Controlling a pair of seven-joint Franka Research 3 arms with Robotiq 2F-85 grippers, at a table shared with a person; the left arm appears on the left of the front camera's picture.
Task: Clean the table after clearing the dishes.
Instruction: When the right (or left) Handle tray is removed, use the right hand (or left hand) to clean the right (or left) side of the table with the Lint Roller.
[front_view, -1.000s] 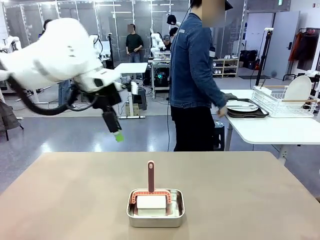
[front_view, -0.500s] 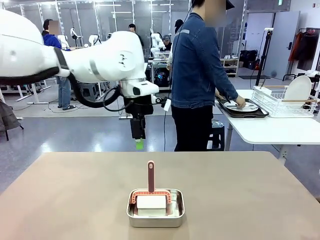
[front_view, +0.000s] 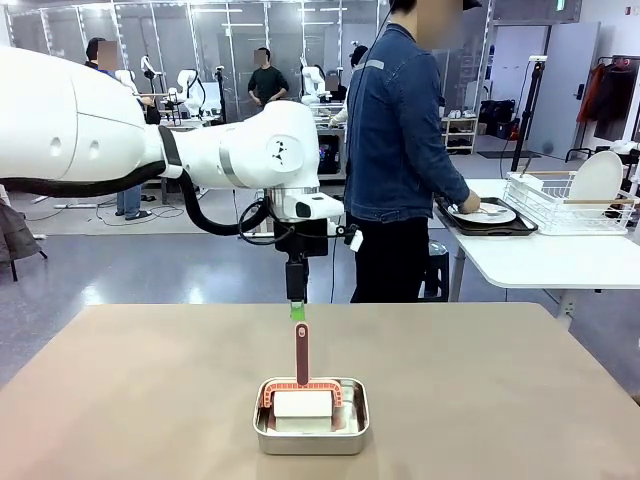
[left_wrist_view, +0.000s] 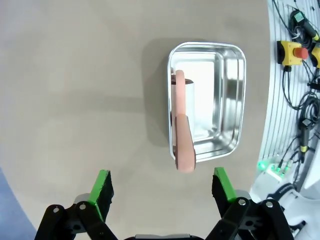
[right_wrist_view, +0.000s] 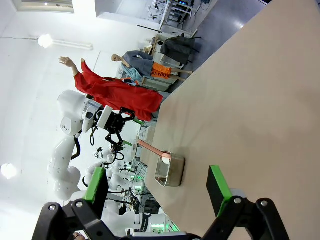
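The tan table (front_view: 140, 390) carries a steel pan (front_view: 311, 428) holding a white block and a salmon-pink scrubber whose handle (front_view: 302, 352) stands upright. My left gripper (front_view: 297, 311) hangs open, pointing down just above that handle's tip. In the left wrist view the handle (left_wrist_view: 183, 140) and pan (left_wrist_view: 220, 95) lie ahead of the open left gripper (left_wrist_view: 162, 189). My right gripper (right_wrist_view: 156, 186) is open over bare table, the pan (right_wrist_view: 169, 171) far off. A white plate on a dark tray (front_view: 487, 214) sits on a white side table under a person's hand.
The person in a denim jacket (front_view: 400, 140) stands at the far side, turned to the white side table (front_view: 540, 260). A wire dish rack (front_view: 565, 205) with an upright plate stands there. Bare tan tabletop surrounds the pan.
My left arm has moved a little right toward the middle and come down, so its gripper now hangs right above the scrubber handle. The person's hand stays at the tray.
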